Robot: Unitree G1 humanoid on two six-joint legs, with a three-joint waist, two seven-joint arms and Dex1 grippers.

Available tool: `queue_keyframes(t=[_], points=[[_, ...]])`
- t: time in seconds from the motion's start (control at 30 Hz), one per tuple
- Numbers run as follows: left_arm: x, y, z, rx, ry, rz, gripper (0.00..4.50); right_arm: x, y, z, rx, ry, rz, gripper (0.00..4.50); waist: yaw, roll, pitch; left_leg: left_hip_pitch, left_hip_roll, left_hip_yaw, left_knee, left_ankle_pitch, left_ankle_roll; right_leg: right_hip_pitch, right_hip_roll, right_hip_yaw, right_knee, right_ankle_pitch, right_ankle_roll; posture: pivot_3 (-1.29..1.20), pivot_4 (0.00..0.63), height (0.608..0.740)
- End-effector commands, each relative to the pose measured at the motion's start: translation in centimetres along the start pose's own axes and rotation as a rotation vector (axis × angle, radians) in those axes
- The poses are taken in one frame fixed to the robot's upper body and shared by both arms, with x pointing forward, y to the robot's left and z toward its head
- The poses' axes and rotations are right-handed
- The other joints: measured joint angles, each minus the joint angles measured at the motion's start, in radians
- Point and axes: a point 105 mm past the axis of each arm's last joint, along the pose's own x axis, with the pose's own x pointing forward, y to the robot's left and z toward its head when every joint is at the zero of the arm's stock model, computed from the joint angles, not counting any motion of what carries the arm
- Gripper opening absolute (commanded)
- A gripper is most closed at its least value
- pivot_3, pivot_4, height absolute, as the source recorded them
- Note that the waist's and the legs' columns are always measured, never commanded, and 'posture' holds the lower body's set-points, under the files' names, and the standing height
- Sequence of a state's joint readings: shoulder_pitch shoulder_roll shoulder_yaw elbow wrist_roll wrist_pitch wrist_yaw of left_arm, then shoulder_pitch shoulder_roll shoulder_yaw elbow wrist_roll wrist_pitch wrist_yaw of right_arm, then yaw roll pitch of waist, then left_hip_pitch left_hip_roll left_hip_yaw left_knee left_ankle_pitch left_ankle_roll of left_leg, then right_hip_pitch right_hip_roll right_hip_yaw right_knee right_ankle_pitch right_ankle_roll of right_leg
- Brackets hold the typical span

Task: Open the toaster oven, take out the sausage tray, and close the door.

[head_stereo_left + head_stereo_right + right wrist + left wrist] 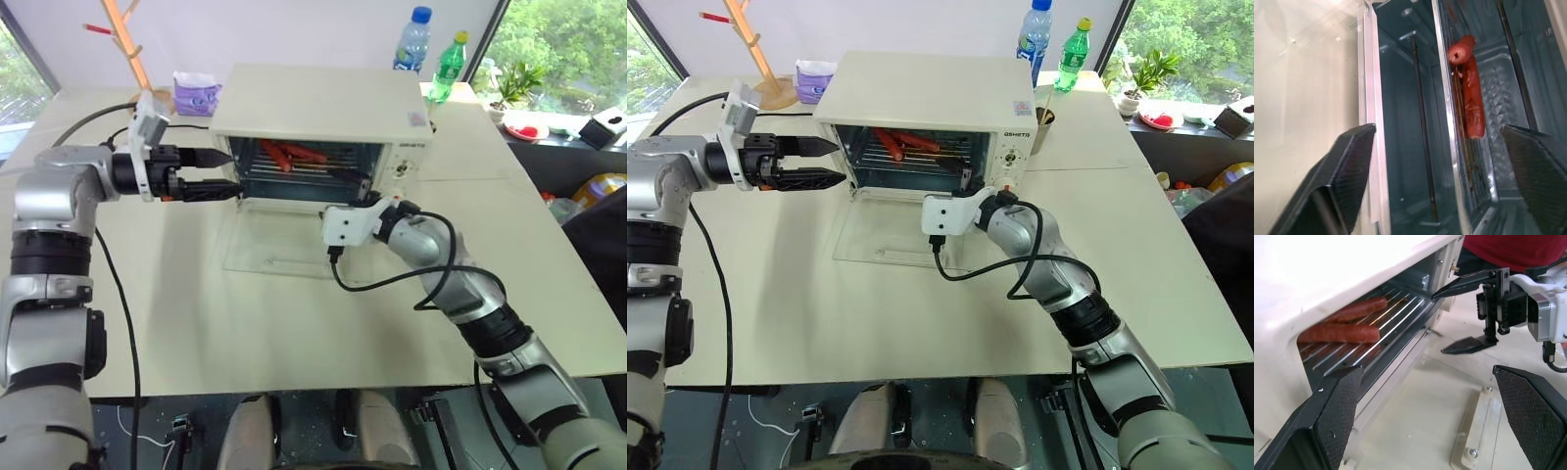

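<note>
Your right gripper (1469, 313) is hanging at the right end of the toaster oven's (323, 103) mouth, its 2 black fingers spread apart and pinching nothing. You can see that gap clearly from the left wrist camera, 1 finger up by the opening's corner, the other lower, over the door (279, 245). That door is dropped fully open, lying flat on the table (294, 333) in front of the oven. Your left gripper (217, 172) is level at the oven's left front corner, fingers wide as well, empty, just outside the opening. Inside the oven, the sausage tray (1508, 98) sits on its rails, with reddish-brown sausages (1347, 323) lying on the wire rack. Behind the oven you have 2 bottles (431, 54), 1 blue-capped, 1 green, and to its back left a purple container (196, 93) beside a wooden stand (125, 34).
</note>
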State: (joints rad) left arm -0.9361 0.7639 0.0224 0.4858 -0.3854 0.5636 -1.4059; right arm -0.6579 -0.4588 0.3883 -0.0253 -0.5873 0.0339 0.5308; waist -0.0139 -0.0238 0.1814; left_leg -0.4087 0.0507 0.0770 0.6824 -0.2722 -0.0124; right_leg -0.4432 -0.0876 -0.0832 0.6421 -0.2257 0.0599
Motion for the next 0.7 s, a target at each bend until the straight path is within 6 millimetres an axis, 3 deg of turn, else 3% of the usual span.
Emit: queue_keyframes(t=[0.03, 0.7], points=[[-0.1, -0.1, 1.2, 0.037, -0.039, 0.007, 4.5, 0.3, -1.5, 0.7, -0.04, -0.023, -0.046, 3.9, 0.001, 0.0, 0.0, 0.0, 0.0, 0.0, 0.0, 0.0, 0.0, 0.0, 0.0, 0.0, 0.0, 0.0, 0.0, 0.0, 0.15, 0.722], [1.3, 0.2, 1.7, 0.049, -0.053, -0.008, 4.5, 5.8, -0.6, -0.9, -0.106, 0.007, -0.024, 3.9, -0.006, 0.0, 0.0, 0.0, 0.0, 0.0, 0.0, 0.0, 0.0, 0.0, 0.0, 0.0, 0.001, 0.0, 0.0, 0.0, 0.15, 0.722]])
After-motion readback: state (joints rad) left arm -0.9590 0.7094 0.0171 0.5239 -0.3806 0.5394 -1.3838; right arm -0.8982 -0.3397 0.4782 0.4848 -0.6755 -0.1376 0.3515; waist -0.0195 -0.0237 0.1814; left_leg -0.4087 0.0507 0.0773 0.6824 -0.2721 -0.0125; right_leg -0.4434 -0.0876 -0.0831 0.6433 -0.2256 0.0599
